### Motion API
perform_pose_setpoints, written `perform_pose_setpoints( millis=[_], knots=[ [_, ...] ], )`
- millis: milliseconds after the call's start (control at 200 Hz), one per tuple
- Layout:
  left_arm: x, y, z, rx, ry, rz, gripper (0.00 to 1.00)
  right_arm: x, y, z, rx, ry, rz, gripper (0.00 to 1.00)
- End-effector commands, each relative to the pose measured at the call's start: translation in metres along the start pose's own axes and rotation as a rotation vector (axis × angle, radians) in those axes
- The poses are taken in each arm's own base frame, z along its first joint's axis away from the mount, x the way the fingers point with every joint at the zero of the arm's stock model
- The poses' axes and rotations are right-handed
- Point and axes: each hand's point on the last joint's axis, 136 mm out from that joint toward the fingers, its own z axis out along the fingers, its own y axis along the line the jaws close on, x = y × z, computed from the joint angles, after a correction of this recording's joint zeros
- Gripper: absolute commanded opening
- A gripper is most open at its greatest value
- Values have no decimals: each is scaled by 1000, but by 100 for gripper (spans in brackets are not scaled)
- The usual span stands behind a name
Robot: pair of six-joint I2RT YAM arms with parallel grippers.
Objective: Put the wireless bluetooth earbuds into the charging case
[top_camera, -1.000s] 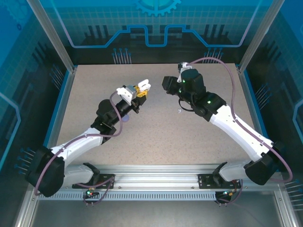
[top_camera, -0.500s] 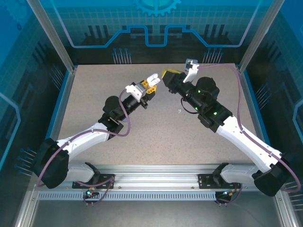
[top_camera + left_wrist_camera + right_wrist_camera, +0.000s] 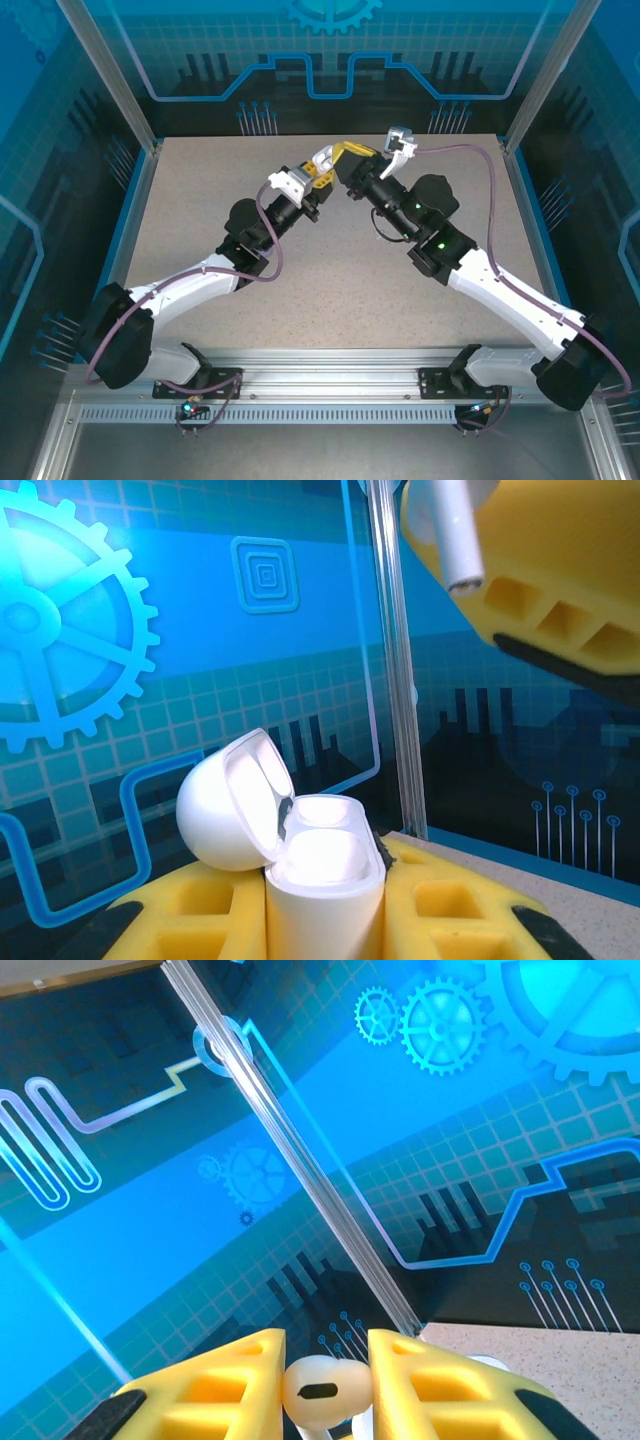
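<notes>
Between the yellow fingers (image 3: 225, 1385) of the right claw (image 3: 322, 1385) sits a white earbud (image 3: 318, 1392), pinched at its rounded head, where a small dark oval slot faces the right wrist camera. From the left wrist view its stem is a plain white tube with a silvery tip pointing down, above and to the right of the charging case (image 3: 322, 880), with open air between the two. That case is white and rounded and stands upright. Its lid (image 3: 232, 802) is hinged back to the left, and pale hollows show in its mouth. The left claw (image 3: 325, 925) is pressed against the case's body from both sides. From above, the two claws nearly meet over the back middle of the speckled counter (image 3: 190, 230). A silvery upright metal post (image 3: 392, 660) and blue walls (image 3: 330, 50) printed with gears and circuit lines stand behind them.
</notes>
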Motion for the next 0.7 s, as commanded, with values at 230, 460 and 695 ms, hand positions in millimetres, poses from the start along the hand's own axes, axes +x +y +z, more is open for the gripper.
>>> perform_pose_setpoints(
  millis=[230,460,695],
  knots=[
    [-30,-3,6,-4,-84,-29,0,12,-9,15,28,-11,33,25],
    [-30,-3,7,-4,-82,-26,0,26,-17,20,45,19,54,25],
    [-30,-3,6,-4,-76,-23,0,33,-23,19,63,31,71,24]
  ],
)
